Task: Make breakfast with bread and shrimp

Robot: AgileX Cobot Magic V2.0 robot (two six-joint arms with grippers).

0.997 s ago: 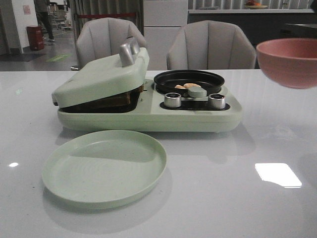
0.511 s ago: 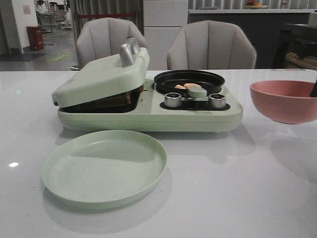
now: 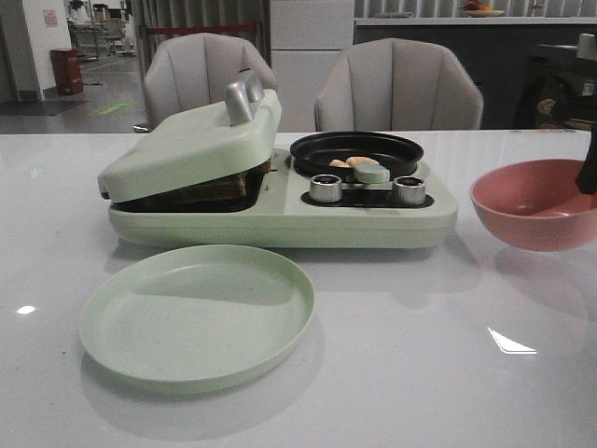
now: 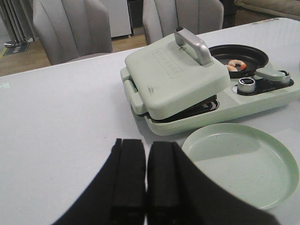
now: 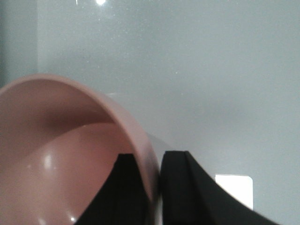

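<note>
With its rim pinched in the right gripper (image 5: 149, 187), a pink bowl (image 3: 534, 201) has come down beside the cooker (image 3: 280, 210); shrimp (image 3: 353, 162) sit in the pan, bread (image 3: 210, 191) under the lid, left gripper (image 4: 146, 185) shut, empty.

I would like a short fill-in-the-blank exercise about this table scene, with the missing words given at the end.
1. The right gripper pinches the rim of the ____ bowl.
2. The shrimp lie in the round ____ pan.
3. The bread sits under the sandwich maker's tilted ____.
4. The green plate holds ____.

Missing words: pink; black; lid; nothing
</note>
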